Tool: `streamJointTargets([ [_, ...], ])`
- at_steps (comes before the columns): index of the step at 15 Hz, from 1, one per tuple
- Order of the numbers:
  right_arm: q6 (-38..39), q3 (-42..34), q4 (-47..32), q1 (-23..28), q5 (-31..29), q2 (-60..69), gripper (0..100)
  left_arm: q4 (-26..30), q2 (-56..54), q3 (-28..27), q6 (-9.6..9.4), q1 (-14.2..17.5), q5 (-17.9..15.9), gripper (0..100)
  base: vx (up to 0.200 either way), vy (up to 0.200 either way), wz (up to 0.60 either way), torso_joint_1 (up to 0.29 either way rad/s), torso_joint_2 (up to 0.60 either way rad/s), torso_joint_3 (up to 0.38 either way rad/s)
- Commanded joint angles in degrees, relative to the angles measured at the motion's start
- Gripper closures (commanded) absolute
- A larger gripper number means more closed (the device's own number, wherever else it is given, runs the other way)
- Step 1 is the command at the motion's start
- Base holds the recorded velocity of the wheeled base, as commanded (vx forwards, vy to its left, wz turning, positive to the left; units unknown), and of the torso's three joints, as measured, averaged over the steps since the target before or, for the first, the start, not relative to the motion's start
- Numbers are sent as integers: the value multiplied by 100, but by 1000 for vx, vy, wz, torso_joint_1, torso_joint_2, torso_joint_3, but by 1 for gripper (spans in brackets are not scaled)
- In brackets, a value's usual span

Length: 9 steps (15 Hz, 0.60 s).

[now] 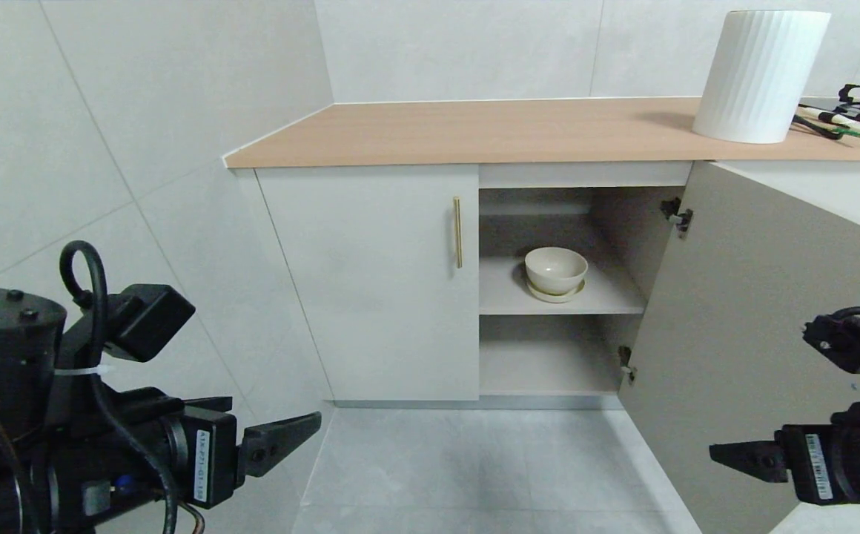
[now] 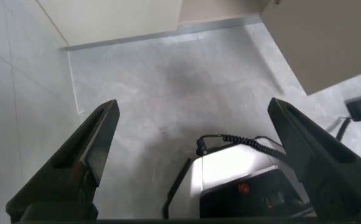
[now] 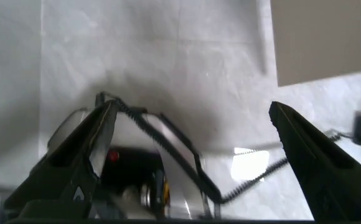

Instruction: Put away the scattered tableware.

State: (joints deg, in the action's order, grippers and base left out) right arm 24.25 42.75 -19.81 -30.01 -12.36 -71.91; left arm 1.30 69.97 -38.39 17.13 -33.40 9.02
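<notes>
The left gripper (image 2: 193, 111) is hanging with its jaws spread wide, gripping nothing. Ahead of both sets of jaws and higher up, a bowl (image 1: 556, 268) is sitting on a plate (image 1: 553, 297) on the cupboard's upper shelf (image 1: 612, 297), so that part looks finished. The door (image 1: 719, 334) is standing open near the right gripper (image 3: 193, 109), whose jaws are likewise gaping and empty. Higher again, utensils (image 1: 845, 122) are lying loose on the counter (image 1: 474, 130). Storing these and shutting the door probably remain.
</notes>
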Motion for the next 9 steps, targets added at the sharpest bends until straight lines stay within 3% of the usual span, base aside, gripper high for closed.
streamJointTargets([
  [1,-17,365,-348,4,6,529,0,1,34,-2,1,0,3,0,0,0,0,0,0,0],
  [5,-17,444,-568,13,-12,591,0,1,34,-2,1,0,30,0,0,0,0,0,0,0],
  [9,-25,541,-849,13,-21,608,0,1,34,7,-16,0,38,0,0,-200,0,4,4,2],
])
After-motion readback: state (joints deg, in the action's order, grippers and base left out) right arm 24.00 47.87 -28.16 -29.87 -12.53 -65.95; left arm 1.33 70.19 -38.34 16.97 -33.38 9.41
